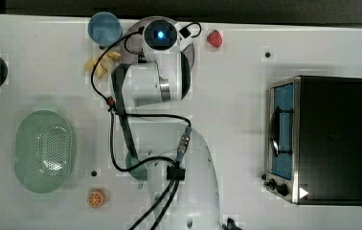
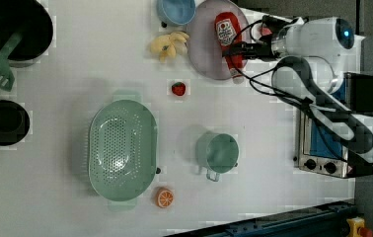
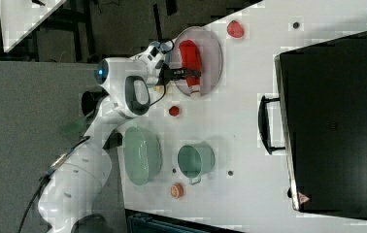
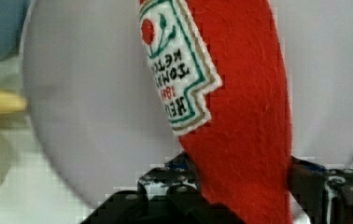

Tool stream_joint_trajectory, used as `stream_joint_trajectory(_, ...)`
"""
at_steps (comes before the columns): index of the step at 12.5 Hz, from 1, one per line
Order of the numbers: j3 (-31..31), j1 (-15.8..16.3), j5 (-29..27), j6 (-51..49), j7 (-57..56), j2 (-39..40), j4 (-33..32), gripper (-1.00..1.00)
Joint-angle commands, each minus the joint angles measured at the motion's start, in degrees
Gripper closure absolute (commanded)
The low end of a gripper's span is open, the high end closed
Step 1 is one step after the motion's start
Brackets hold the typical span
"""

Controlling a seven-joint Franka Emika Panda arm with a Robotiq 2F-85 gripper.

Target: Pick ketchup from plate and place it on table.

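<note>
Left view is showing the ketchup [image 2: 225, 30] lying flat across the plate [image 2: 202, 49] near the table's [image 2: 100, 59] far edge, cap jutting past the plate's rim. Gripper [image 2: 234, 49], half closed, is clamping its middle. Colander [image 2: 120, 150] and cup [image 2: 218, 152] are sitting empty.

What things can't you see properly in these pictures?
- Top view: the arm covers most of the plate, and what lies on it there is hidden.
- Wrist view: the ketchup is cut off by the picture's edges, so its cap and base are missing.
- Left view: whether the ketchup is lifted off the plate cannot be told.
- Right view: the gripper crosses the bottle, hiding its middle.
</note>
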State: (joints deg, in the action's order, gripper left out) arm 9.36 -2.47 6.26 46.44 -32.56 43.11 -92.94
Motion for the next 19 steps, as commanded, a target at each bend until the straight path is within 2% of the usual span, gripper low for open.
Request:
stream_joint_trajectory(1, -0.23, -1.8, -0.62, -5.95, 3.6, -10.37, 2.76, -0.16)
stream_joint_trajectory(3, -0.24, -3.02, -2.43, -10.15, 3.64, -15.05, 2.72, -0.16)
stream_joint_trajectory(7, -0.61, -5.77, -9.91, -21.62, 3.69, -22.64, 2.34, -0.16)
stream_joint_trajectory(10, -2.74, -7.34, -10.36, -26.81, 3.69, -27.67, 0.93, -0.16)
stream_joint_trajectory(13, -5.47, -7.62, -10.36, -29.94, 4.73, -32.5, -4.82, -0.16)
stream_joint_trajectory(19, -5.35, -7.07, -10.21, -22.72, 11.09, -41.58, -21.35, -0.16)
